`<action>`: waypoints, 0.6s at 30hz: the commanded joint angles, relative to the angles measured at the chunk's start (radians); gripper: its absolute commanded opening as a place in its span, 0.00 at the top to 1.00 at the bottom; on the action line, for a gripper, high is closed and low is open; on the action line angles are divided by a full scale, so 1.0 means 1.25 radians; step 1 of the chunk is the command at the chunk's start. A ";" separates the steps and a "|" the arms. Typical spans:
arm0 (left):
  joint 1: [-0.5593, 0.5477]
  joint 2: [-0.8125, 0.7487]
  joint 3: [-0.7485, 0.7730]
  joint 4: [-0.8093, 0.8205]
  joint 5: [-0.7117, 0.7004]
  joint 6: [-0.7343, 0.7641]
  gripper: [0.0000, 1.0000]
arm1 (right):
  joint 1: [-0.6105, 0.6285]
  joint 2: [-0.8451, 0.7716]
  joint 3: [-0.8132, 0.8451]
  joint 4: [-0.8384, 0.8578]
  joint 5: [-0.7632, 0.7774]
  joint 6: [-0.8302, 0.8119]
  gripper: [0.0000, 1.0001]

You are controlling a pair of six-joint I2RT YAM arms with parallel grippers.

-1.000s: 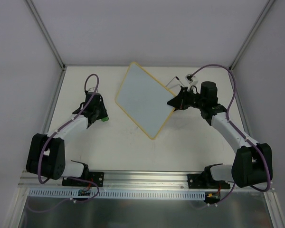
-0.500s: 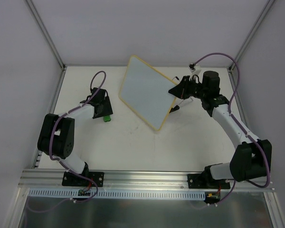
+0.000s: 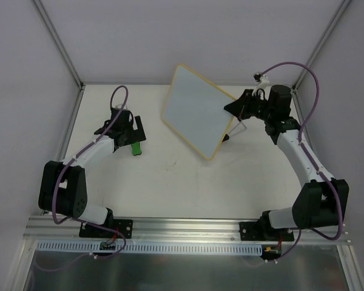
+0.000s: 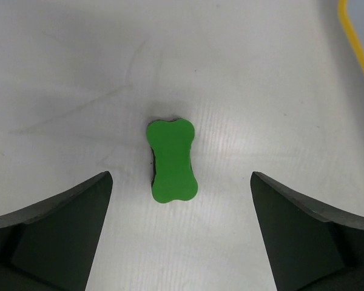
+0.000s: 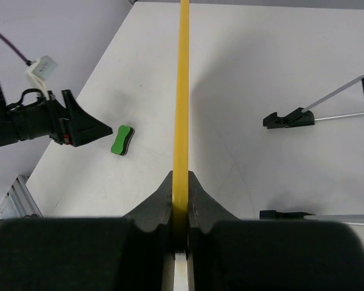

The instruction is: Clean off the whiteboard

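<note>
Left gripper [image 3: 132, 134], jaws wide apart, hovers over the green bone-shaped eraser [image 4: 171, 159] (lying flat on the table [image 3: 170, 182]). Right gripper [image 5: 180, 182] is clamped on the yellow frame edge of the tilted whiteboard [image 3: 197, 112].

Right wrist view: whiteboard [image 5: 181, 91] seen edge-on, yellow frame only. Its face is hidden, and its near end is lost between the fingers of the right tool [image 5: 181, 182].

Left wrist view: board shows only as a frame sliver cut by the top right corner. Left tool [image 4: 181, 179] fingers cut off at the bottom edge.

Top view: any marks on the board's face too small to tell. Green eraser [image 3: 135, 148] shape not resolvable.
</note>
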State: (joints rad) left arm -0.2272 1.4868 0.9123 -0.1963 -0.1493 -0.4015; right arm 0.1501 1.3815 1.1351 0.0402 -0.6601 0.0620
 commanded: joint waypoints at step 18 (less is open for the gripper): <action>0.004 -0.292 -0.034 -0.047 0.054 0.063 0.01 | -0.190 0.002 0.130 0.299 -0.040 0.139 1.00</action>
State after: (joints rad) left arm -0.2272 1.1461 0.8986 -0.2333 -0.1047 -0.3466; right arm -0.0685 1.3991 1.1995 0.1844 -0.6674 0.1730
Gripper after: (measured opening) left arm 0.987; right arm 0.084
